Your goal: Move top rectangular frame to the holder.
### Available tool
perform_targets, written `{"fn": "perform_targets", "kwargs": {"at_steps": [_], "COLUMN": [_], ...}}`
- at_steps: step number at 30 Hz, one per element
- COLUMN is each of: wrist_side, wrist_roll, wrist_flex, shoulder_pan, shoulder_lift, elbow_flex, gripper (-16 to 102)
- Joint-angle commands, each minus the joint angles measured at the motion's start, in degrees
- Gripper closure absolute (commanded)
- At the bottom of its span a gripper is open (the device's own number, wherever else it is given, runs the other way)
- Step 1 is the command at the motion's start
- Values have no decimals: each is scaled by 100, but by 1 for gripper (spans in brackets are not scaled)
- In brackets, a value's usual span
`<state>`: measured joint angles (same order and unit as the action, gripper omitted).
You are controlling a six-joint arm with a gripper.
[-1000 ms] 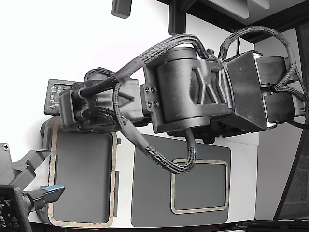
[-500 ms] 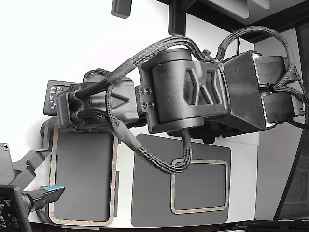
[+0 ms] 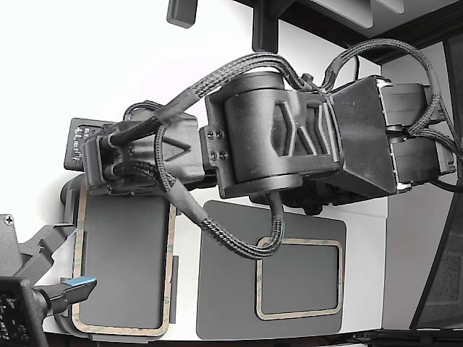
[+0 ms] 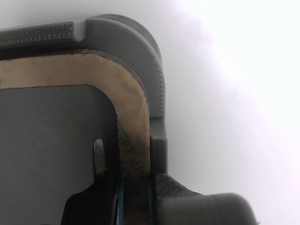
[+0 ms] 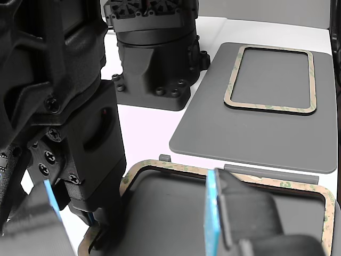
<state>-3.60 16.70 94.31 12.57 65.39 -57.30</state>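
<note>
Gripper [image 4: 135, 197] is closed on 1 short side of the thin tan-beige rounded-corner rectangular frame [image 4: 133, 105], 1 finger each side of the strip. Frame lies w/in the raised tabs of the dark grey rounded-rectangular holder plate [image 4: 157, 70], apparently seated, though the far corners are hidden in the wrist view. A 2nd similar frame [image 3: 298, 244] rests on the dark grey flat mat [image 3: 224, 289], well apart. Judged step: release. Open straight, w/o side drag, then lift vertically so the fingers clear the tabs.

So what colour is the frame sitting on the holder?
Tan-beige with faint green mottling, clearest in the wrist view.
</note>
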Motion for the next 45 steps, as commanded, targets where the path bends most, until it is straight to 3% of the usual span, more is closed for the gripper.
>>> {"fn": "perform_targets", "kwargs": {"at_steps": [1, 25, 31, 34, 38, 39, 42, 45], "wrist_side": [-9, -9, 18, 26, 44, 44, 53, 79], "wrist_roll": [18, 35, -35, -70, -123, -114, -114, -123], "wrist_flex": [26, 44, 44, 44, 53, 53, 53, 53], "shoulder_pan": [-88, -53, -9, 9, 18, 18, 18, 18], "shoulder_lift": [123, 79, 62, 70, 79, 88, 88, 97], "elbow_flex": [105, 211, 281, 290, 272, 272, 308, 352], "gripper": [97, 96, 69, 62, 65, 50, -14, -14]}}
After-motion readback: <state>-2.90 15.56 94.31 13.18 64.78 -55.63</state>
